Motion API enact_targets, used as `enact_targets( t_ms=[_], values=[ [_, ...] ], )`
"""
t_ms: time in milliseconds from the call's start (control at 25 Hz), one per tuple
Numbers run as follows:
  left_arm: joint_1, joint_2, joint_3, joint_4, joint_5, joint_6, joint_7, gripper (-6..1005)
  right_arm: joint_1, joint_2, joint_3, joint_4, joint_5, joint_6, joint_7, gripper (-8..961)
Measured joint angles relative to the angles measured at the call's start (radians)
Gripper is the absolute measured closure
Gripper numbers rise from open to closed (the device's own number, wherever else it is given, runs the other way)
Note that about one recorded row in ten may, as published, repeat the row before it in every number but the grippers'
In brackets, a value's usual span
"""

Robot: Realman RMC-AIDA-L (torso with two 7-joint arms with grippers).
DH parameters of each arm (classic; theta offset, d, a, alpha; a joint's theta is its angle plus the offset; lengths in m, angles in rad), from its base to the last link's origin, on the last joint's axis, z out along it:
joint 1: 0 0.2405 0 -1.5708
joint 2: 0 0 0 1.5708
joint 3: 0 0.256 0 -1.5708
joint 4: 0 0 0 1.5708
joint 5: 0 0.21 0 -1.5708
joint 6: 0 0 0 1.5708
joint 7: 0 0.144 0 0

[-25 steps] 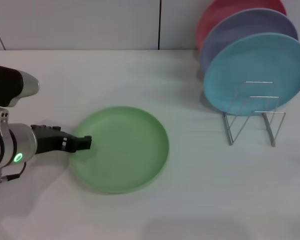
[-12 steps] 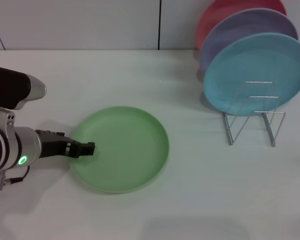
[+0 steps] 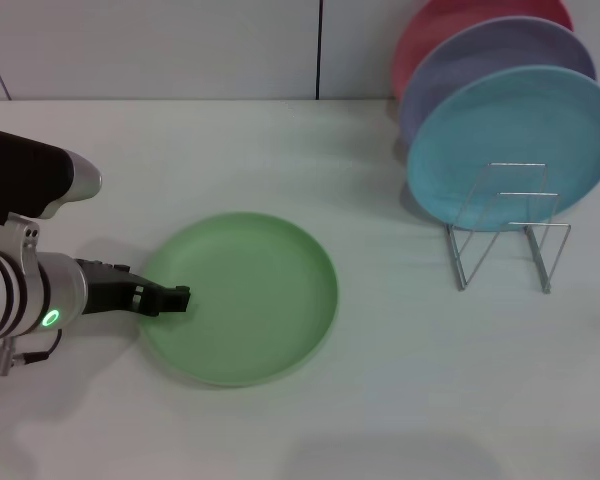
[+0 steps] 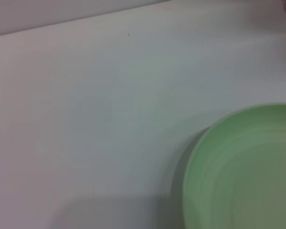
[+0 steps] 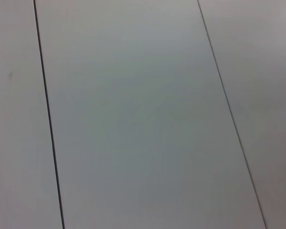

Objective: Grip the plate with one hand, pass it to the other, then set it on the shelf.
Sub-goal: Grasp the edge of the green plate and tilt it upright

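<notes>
The light green plate (image 3: 238, 298) lies flat on the white table (image 3: 380, 400), well apart from the wire plate rack (image 3: 507, 232), on the robot's left of it and somewhat nearer the robot. The left gripper (image 3: 178, 298) is found at the rim of the plate on the side turned away from the rack, its black fingertips reaching just over that rim onto the plate's surface. The banded silver-white left forearm (image 3: 25, 300), with its green light lit, is held low and tilted steeply downward, pointed across the table toward the rack, so the plate is met at its edge from above, at a slant. Whether the fingers are spread or pressed onto the rim cannot be told; no lift of the plate is apparent. In the left wrist view only the curved green rim and bare table are shown. The right gripper is not seen; only grey panels are faced by its wrist camera. The left arm is judged much the nearer, and the grip is judged not yet secured. On the rack a sky-blue plate (image 3: 515, 140), a lavender plate (image 3: 480, 60) and a red plate (image 3: 440, 30) stand on edge, with free dividers left in front.
</notes>
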Motion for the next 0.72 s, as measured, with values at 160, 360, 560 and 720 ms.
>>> enact_targets(
  t_ms=[160,360,560,720],
  values=[
    [-0.011,0.0,0.001,0.015,0.001,-0.001,-0.007,148,0.0,0.0,0.0,-0.001,0.0,0.001,0.0,253],
    [-0.017,0.0,0.001,0.024,0.002,-0.003,-0.01,149,0.0,0.0,0.0,-0.002,0.0,0.001,0.0,253],
    [-0.018,0.0,0.001,0.022,0.003,-0.004,-0.011,260,-0.001,0.0,0.0,-0.003,0.0,0.001,0.0,253],
    [-0.021,0.0,0.001,0.025,0.003,-0.005,-0.011,383,-0.001,0.0,0.0,-0.003,0.0,0.006,0.0,253]
  ],
)
